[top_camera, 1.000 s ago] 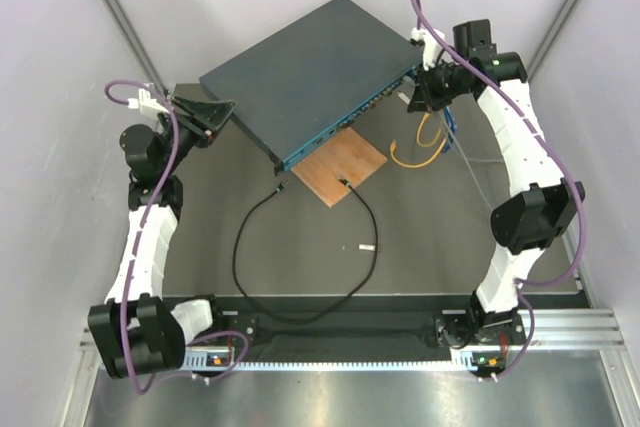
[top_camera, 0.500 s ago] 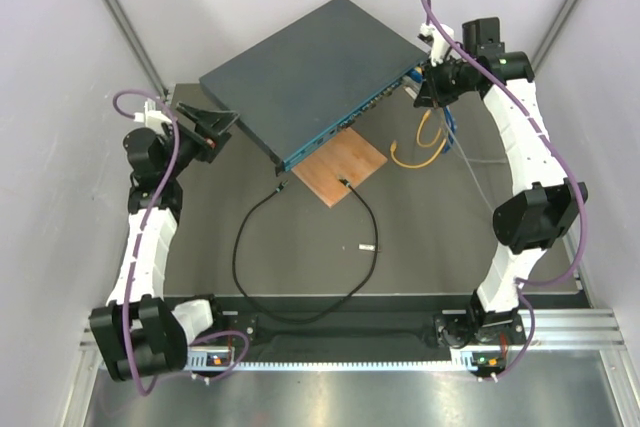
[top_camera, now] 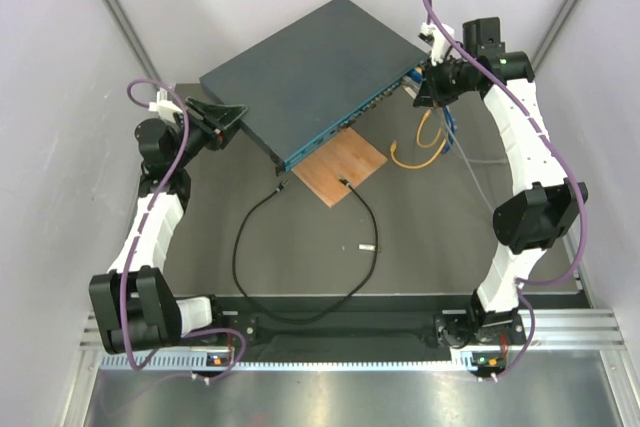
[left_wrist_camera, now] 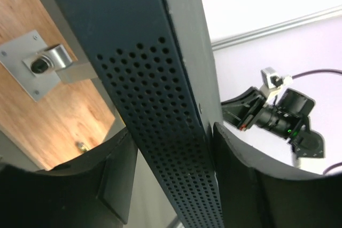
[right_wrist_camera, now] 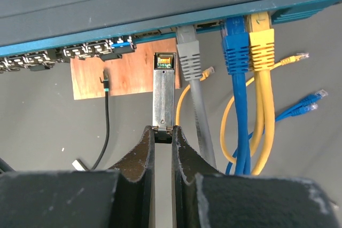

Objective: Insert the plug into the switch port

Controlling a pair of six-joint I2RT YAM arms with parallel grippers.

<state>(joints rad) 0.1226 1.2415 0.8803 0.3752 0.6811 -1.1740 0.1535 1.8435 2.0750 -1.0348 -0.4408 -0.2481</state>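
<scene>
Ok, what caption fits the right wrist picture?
Right end effector holds a slim silver metal module near the teal switch front.

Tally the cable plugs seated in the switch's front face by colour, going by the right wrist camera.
grey plug: 1
blue plug: 2
yellow plug: 2
Total: 5
</scene>
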